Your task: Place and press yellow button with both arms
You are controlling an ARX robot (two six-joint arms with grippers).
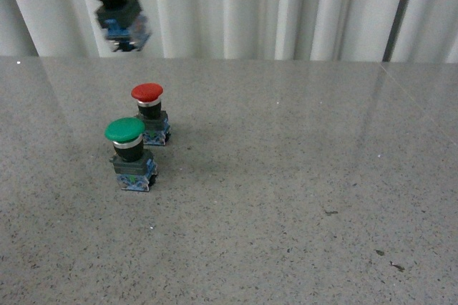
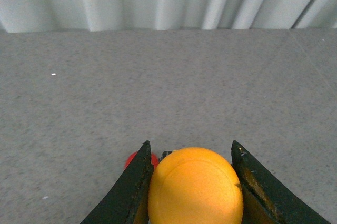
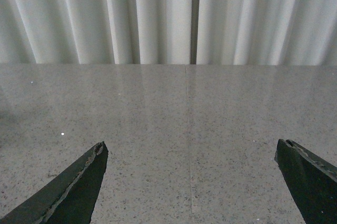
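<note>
Green button [image 1: 125,130] sits nearest on grey table [image 1: 300,176], upright. Red button [image 1: 147,92] just behind it, a bit to the right, not touching. R gripper [image 3: 190,144]: jaws spread wide, nothing btwn, only tabletop below. L gripper [image 2: 190,153] clamps yellow button [image 2: 195,187] by its cap, held high off table at far left, base blurred vs white curtain [image 1: 286,4].

Grey speckled tabletop [image 1: 300,197], glossy w/ faint reflections; white pleated curtain [image 1: 286,4] across bkgd, soft even light.
</note>
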